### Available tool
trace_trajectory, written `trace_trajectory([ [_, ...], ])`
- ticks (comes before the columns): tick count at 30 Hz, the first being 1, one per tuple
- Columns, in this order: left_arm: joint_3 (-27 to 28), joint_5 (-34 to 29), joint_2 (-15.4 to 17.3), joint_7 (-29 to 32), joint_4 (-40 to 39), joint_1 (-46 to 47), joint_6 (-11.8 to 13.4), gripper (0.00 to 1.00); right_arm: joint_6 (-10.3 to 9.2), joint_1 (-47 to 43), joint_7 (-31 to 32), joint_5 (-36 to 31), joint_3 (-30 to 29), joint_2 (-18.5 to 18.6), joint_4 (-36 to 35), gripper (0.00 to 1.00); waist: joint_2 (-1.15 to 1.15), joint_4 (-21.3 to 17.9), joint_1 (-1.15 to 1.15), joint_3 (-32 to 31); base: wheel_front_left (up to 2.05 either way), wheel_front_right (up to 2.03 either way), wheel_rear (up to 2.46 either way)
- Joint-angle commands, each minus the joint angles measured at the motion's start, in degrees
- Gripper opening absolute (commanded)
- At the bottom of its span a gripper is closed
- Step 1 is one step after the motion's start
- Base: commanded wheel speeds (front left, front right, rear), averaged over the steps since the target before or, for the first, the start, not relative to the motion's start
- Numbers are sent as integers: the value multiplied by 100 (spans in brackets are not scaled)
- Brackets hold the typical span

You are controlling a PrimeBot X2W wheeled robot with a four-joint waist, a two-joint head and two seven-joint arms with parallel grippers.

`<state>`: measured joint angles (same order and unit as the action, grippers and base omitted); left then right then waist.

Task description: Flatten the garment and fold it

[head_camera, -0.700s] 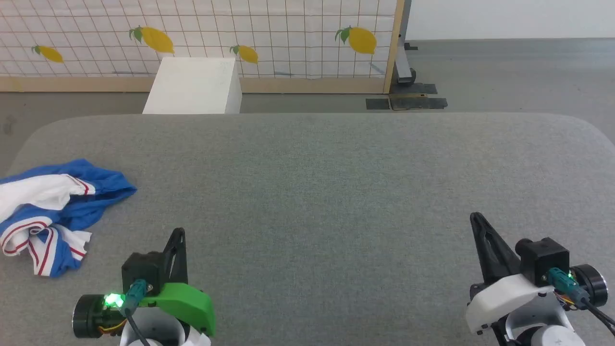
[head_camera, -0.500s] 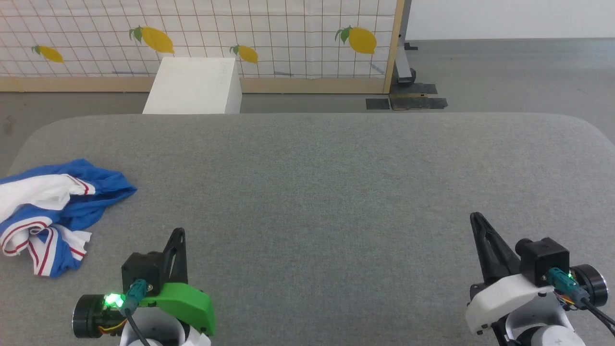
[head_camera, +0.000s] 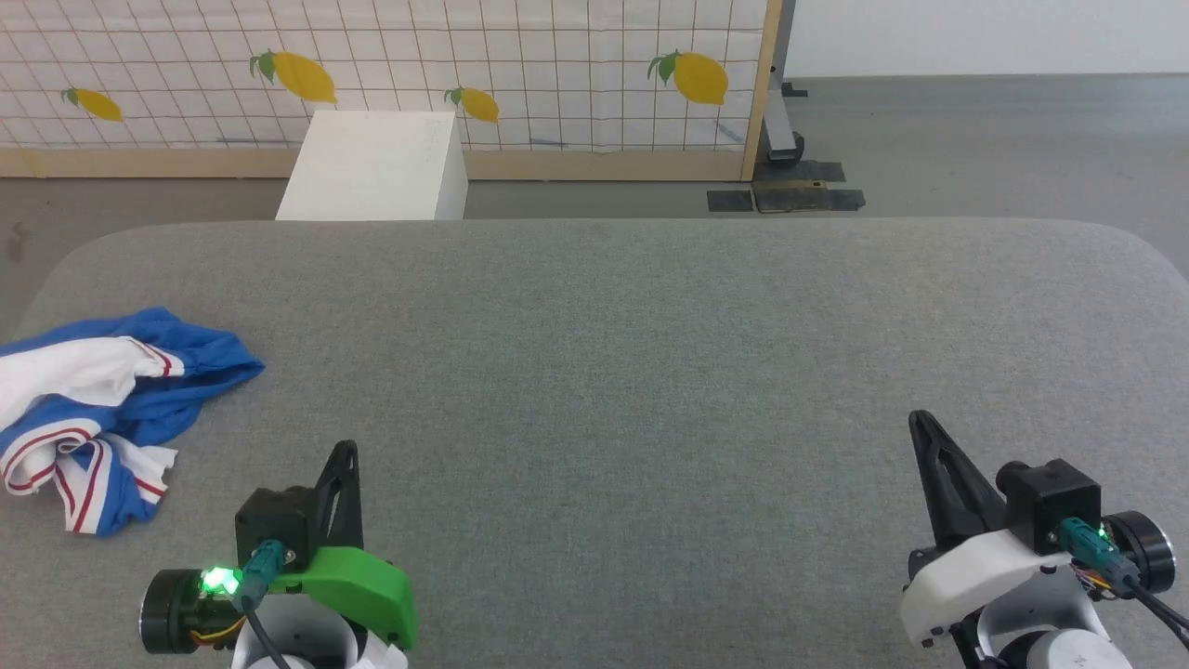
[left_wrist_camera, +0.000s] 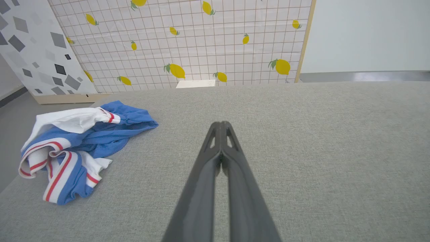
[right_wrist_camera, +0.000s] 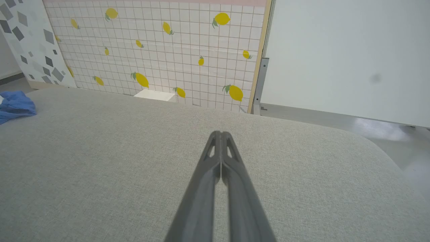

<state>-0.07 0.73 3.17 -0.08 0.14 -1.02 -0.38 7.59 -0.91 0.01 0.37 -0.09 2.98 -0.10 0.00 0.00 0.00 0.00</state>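
Left gripper (left_wrist_camera: 221,125) is pinched tight, fingers pressed together with nothing between them, poised over the grey table (head_camera: 604,353). Right gripper (right_wrist_camera: 221,134) is the same, closed and empty, well off to its right. The garment (head_camera: 102,409) lies crumpled ahead and left of the left gripper, near but apart, at the table's left edge. Beyond the far edge are a white box (head_camera: 376,167) and a lemon-print screen (head_camera: 557,56).
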Motion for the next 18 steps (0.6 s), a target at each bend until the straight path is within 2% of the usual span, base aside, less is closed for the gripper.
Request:
trace_trajectory([
  [1,7,-73,-29,8,-14,102,38,0,-10,91,-1,-37,9,-11,10,0,0,0,0,0,0,0,0],
  [5,7,-73,-29,8,-14,102,38,0,-10,91,-1,-37,9,-11,10,0,0,0,0,0,0,0,0],
  [6,1,0,0,0,0,0,0,100,0,0,0,0,1,0,0,100,0,0,0,0,0,0,0],
  [7,0,6,1,-2,0,-4,0,100,0,-1,-2,3,-2,0,0,100,0,0,0,0,0,0,0],
  [8,-3,15,2,-3,1,-8,1,0,0,-2,-3,4,-5,0,0,0,0,0,0,1,0,0,0],
  [9,-8,25,2,0,1,-9,-1,100,0,-2,0,1,-5,1,0,100,0,0,0,0,0,0,0],
  [18,-63,74,0,-104,-3,20,101,100,-1,6,-105,134,-90,0,-44,100,0,0,0,10,0,0,0],
])
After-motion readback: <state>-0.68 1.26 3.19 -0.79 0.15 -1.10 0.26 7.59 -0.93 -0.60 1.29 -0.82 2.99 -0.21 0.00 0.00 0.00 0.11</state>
